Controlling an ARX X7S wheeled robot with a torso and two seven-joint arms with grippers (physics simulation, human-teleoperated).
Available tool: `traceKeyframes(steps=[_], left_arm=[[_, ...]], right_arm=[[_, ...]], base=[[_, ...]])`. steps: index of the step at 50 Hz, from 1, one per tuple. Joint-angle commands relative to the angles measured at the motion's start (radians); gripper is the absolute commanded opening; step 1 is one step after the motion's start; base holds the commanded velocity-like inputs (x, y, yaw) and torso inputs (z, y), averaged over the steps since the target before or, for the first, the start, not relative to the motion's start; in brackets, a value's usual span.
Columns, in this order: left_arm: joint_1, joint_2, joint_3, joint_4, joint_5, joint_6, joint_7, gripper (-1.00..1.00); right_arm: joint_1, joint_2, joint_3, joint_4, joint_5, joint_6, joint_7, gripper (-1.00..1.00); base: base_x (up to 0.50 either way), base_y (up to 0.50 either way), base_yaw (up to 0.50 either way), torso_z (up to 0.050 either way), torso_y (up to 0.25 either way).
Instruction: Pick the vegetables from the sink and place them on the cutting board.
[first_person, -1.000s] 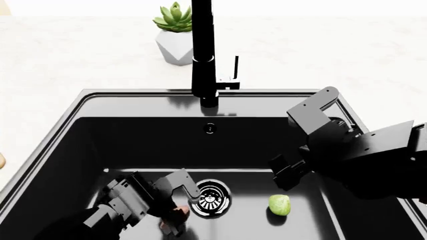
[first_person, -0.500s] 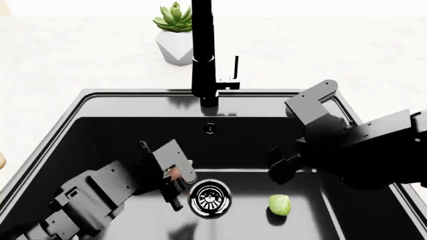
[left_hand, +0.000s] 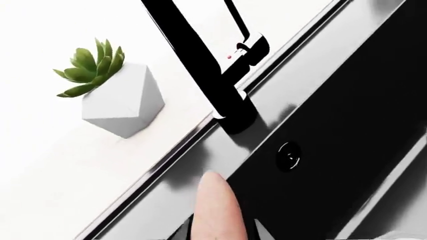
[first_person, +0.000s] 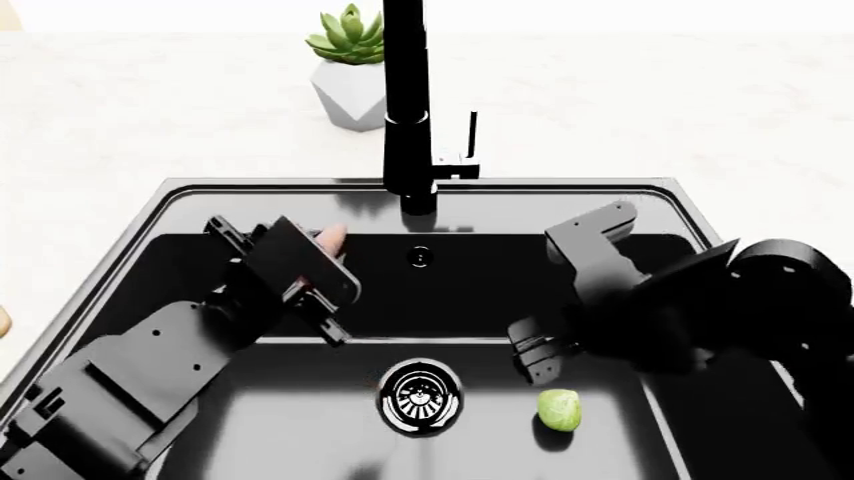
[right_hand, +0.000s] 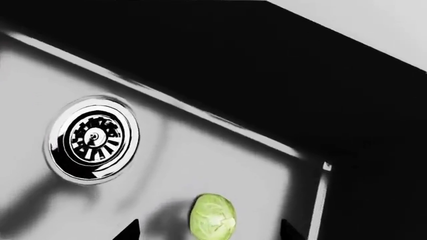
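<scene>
The pinkish-brown tuber (left_hand: 217, 210) is clamped between the jaws of my left gripper (left_hand: 223, 231). In the head view the left gripper (first_person: 318, 252) is held above the back left of the black sink (first_person: 174, 215), and the tuber's tip (first_person: 330, 236) pokes out of it. The light-green sprout (first_person: 559, 410) lies on the sink floor, right of the drain (first_person: 419, 397). My right gripper (first_person: 531, 360) hangs open just above and behind the sprout (right_hand: 213, 216), one dark fingertip (right_hand: 130, 231) on each side, not touching it. The cutting board is out of view.
The tall black faucet (first_person: 404, 100) rises at the sink's back rim, with an overflow hole (first_person: 420, 256) in the wall below it. A potted succulent (first_person: 350, 70) stands on the white counter behind. A tan sliver (first_person: 3, 320) shows at the head view's left edge.
My left gripper rose from the sink floor beside the drain, carrying the tuber up and toward the back left. My right gripper moved left and lower, closer to the sprout.
</scene>
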Motion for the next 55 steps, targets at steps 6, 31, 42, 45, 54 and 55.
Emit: traceKeyframes(steps=[6,31,42,45,54,55], left_arm=[[0.019,0.007,-0.059,-0.001,0.007,0.033,-0.099,-1.0],[0.046,0.02,-0.098,0.012,-0.036,0.015,-0.136,-1.0],[0.049,0.025,-0.103,-0.002,-0.039,0.025,-0.138,-1.0],[0.05,0.026,-0.103,-0.003,-0.038,0.026,-0.139,-1.0],[0.046,0.024,-0.101,-0.001,-0.039,0.02,-0.137,-1.0],[0.046,0.024,-0.102,0.001,-0.04,0.019,-0.137,-1.0]], right_arm=[[-0.029,-0.052,-0.035,0.146,-0.123,-0.107,-0.102,1.0],[-0.111,-0.148,-0.13,0.429,-0.302,-0.272,-0.338,1.0],[-0.116,-0.162,-0.146,0.464,-0.314,-0.269,-0.356,1.0],[-0.119,-0.166,-0.148,0.476,-0.318,-0.276,-0.363,1.0],[-0.131,-0.208,-0.171,0.583,-0.361,-0.329,-0.437,1.0],[-0.132,-0.212,-0.173,0.594,-0.364,-0.334,-0.445,1.0]], base=[[0.0,0.0,0.0,0.0,0.0],[0.0,0.0,0.0,0.0,0.0],[0.0,0.0,0.0,0.0,0.0],[0.0,0.0,0.0,0.0,0.0],[0.0,0.0,0.0,0.0,0.0],[0.0,0.0,0.0,0.0,0.0]])
